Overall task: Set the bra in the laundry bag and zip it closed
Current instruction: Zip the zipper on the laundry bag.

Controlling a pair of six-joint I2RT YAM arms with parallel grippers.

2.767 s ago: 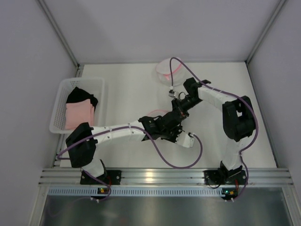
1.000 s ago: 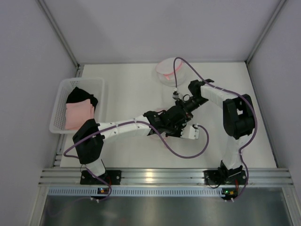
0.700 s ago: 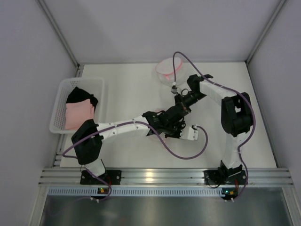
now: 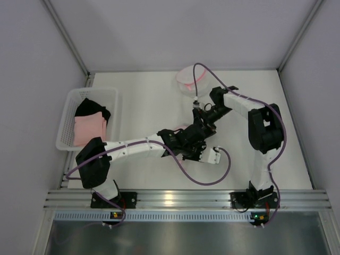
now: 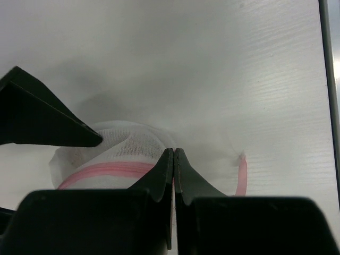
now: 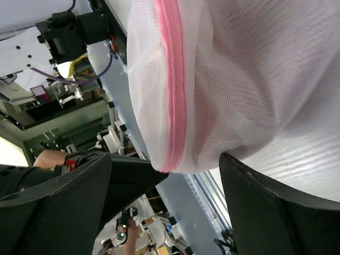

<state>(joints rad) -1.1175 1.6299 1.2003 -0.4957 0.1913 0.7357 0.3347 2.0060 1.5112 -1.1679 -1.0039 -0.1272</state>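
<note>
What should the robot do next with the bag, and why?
Probably close the right gripper on the laundry bag: its fingers stand open with the end of the pink zip between them, while the left gripper is shut by the zip.

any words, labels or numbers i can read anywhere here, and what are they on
No text can be read in any view.
White mesh laundry bag with a pink zipper: no label or print shows.
White plastic slatted basket: no marking shows.
Small pinkish patch on the background equipment, right wrist view: too blurred to tell whether it bears text.
</note>
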